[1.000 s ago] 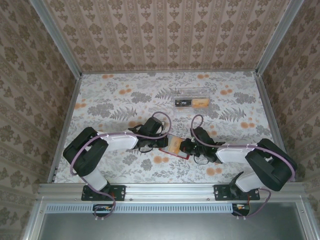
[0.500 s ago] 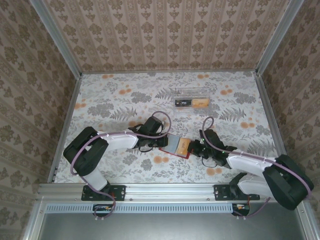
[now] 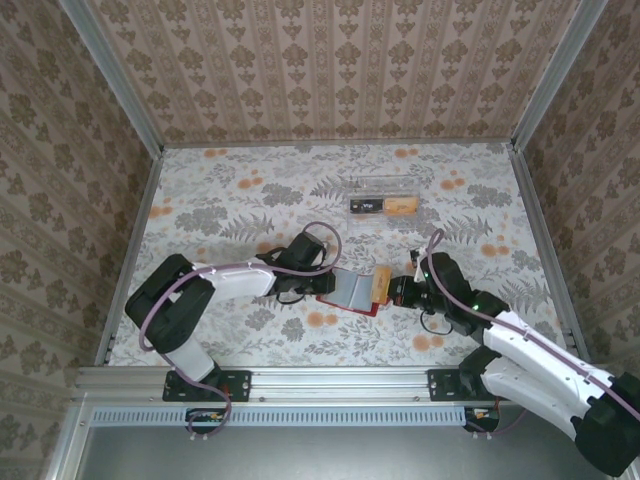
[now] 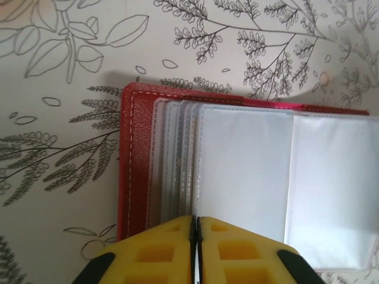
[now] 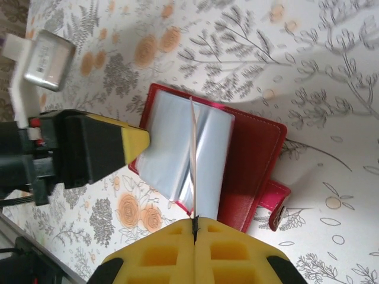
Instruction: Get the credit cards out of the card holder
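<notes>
The red folding card holder (image 5: 254,160) is lying open on the flowered desk (image 3: 250,200) between the 2 arms, the left claw (image 4: 195,222) closed, seemingly pinching its clear plastic sleeves (image 4: 243,171), while the right claw (image 5: 194,222), just right of it, is clamping a thin orange card (image 3: 381,283) edge-up.

Card holder (image 3: 346,293) on table (image 3: 230,200), box (image 3: 383,204) behind

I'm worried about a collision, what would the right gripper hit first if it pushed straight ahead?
Likely the card holder sleeves, just past the card the right gripper pinches; depth unclear.
</notes>
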You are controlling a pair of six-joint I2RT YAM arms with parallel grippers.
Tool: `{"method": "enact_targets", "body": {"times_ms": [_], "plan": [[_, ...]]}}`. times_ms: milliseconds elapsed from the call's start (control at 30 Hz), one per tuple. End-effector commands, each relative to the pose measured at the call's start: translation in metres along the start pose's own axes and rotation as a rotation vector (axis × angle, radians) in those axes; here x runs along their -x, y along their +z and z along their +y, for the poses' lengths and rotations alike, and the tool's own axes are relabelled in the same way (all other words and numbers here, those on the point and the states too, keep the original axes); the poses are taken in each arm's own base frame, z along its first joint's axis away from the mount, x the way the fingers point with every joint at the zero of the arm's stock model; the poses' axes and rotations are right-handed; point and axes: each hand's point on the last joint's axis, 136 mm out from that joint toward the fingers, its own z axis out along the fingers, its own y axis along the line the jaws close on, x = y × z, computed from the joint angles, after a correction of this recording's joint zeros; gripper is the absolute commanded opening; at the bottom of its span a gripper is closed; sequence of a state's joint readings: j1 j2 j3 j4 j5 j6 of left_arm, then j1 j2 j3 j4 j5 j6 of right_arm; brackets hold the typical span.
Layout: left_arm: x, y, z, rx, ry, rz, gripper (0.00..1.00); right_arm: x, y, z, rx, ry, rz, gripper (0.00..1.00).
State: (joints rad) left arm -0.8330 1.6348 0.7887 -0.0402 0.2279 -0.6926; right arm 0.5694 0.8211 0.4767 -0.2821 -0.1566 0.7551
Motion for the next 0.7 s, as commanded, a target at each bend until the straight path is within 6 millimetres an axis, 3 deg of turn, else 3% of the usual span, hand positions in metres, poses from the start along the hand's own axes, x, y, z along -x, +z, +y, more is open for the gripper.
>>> {"method": "enact_targets", "body": {"times_ms": [0,200,367,500,667], "plan": [[0.009,-0.019,0.002,0.036,0.011,-0.029,0.21,0.017,-0.015,0.008,-0.061,-0.147,0.004,0.0],[0.029,-0.062,-0.004,0.017,0.018,-0.15,0.57,0.064,-0.025,0.031,-0.176,-0.364,0.004,0.0],[0.034,-0.104,-0.004,0.01,0.03,-0.256,0.85,0.096,-0.019,0.048,-0.228,-0.604,0.002,0.0],[0.03,-0.134,0.001,0.001,0.033,-0.345,1.0,0.121,-0.009,0.05,-0.309,-0.846,-0.015,0.0],[0.018,-0.155,0.014,0.01,0.042,-0.41,1.0,0.144,0.002,0.036,-0.48,-1.104,0.079,0.0]]}}
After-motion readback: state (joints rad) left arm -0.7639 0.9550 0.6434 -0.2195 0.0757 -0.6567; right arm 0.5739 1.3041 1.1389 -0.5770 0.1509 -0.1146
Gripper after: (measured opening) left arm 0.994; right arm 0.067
